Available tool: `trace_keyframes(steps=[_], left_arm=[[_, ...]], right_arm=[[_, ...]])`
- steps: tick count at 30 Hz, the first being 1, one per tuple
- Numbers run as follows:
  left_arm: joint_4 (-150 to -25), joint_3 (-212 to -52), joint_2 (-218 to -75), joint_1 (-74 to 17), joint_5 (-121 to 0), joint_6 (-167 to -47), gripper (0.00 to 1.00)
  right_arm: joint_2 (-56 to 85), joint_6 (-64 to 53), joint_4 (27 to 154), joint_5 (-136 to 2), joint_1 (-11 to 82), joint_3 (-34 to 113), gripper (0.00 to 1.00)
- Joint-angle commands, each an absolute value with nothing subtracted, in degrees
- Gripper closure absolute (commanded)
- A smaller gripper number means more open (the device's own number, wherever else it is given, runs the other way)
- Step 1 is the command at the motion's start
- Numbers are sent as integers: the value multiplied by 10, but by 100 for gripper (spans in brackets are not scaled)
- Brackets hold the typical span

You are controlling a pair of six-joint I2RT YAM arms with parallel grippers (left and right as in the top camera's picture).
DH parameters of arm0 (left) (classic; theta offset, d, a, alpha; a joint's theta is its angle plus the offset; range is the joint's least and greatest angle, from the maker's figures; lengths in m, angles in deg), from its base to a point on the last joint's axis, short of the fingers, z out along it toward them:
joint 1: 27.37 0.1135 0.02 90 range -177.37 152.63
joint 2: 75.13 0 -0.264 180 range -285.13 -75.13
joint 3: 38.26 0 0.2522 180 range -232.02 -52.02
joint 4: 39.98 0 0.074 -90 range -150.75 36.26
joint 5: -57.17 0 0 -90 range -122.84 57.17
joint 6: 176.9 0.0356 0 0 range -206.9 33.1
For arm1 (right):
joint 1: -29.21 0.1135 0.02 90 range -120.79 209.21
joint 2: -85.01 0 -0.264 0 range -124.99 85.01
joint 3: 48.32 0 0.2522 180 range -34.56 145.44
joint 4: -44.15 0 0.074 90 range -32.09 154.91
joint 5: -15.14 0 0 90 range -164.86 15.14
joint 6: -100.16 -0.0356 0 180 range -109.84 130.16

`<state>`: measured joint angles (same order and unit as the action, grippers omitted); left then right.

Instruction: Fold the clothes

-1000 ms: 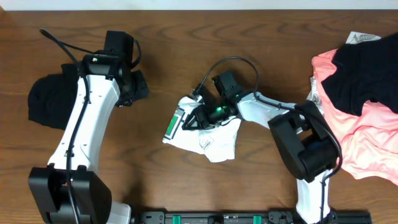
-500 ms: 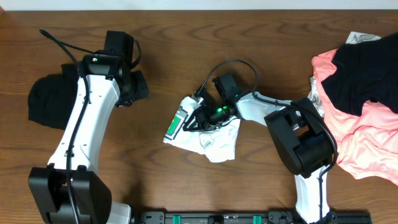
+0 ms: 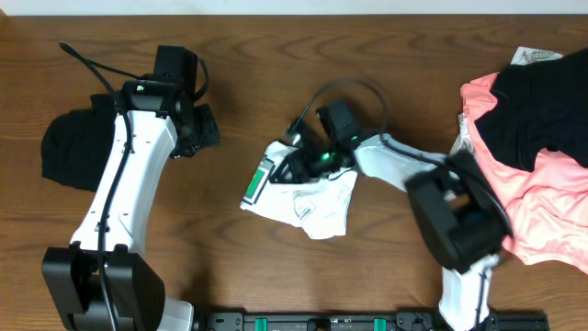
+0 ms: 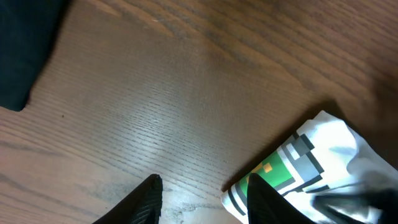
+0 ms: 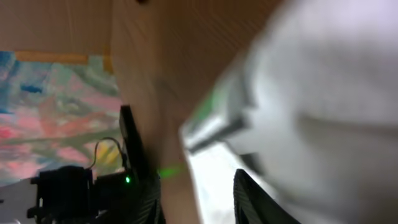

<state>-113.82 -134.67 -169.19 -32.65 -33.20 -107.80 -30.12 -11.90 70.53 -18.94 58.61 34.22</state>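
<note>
Print: the only marking is the logo (image 3: pixel 259 180) on the white T-shirt (image 3: pixel 317 204); green and grey bars, plus a small orange patch in the left wrist view; no letters readable; a smaller mark mid-shirt is too small to make out; the pale printed scrap (image 3: pixel 536 55) at the far right edge is unreadable too.

Versus a second ago: the right arm (image 3: pixel 459 216) has swung, its elbow now further right and motion-blurred, the wrist slightly higher up the desk (image 3: pixel 386 55); the T-shirt is in roughly the same spot, logo end still to the left; the left arm (image 3: pixel 124 184) has not moved.

Positions: the T-shirt lies crumpled mid-desk; the right fingers (image 3: pixel 287 170) are on its upper-left edge, just beside the logo; the right wrist view is blurred, with white cloth filling the right side and reaching in between the two dark fingers (image 5: pixel 140 180); cannot tell whether they clamp the cloth or only sit over it.

The left fingers (image 3: pixel 204 129) hang over bare desk left of the T-shirt, not touching it; moderately spread, nothing between them (image 4: pixel 149 196); the logo end (image 4: pixel 280 171) lies well below and to the right of the fingertips.

The black garment (image 3: pixel 69 147) sits on the desk left of the left arm; the coral-pink garment (image 3: pixel 542 198), with a second black garment (image 3: pixel 537 115) on top, is at the right edge, well apart from both sets of fingers.
</note>
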Motion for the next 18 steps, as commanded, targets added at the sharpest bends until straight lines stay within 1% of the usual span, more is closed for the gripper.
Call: trace_keyframes(steps=[1,5,8,11,14,18], left_arm=[[-1141,-1353,-1680,-323,-321,-1070,55],[-1141,-1353,-1680,-323,-321,-1070,55],[-1141,-1353,-1680,-323,-321,-1070,55],[-1141,-1353,-1680,-323,-321,-1070,55],[-1141,-1353,-1680,-323,-321,-1070,55],[-1141,-1353,-1680,-323,-321,-1070,55]], right_arm=[[-202,-101,711,-245,564,354,60],[-159,-98,757,-296,557,354,61],[-163,-94,827,-354,558,352,61],[-173,-88,869,-403,562,342,61],[-191,-80,874,-429,568,324,61],[-221,-80,863,-430,570,296,62]])
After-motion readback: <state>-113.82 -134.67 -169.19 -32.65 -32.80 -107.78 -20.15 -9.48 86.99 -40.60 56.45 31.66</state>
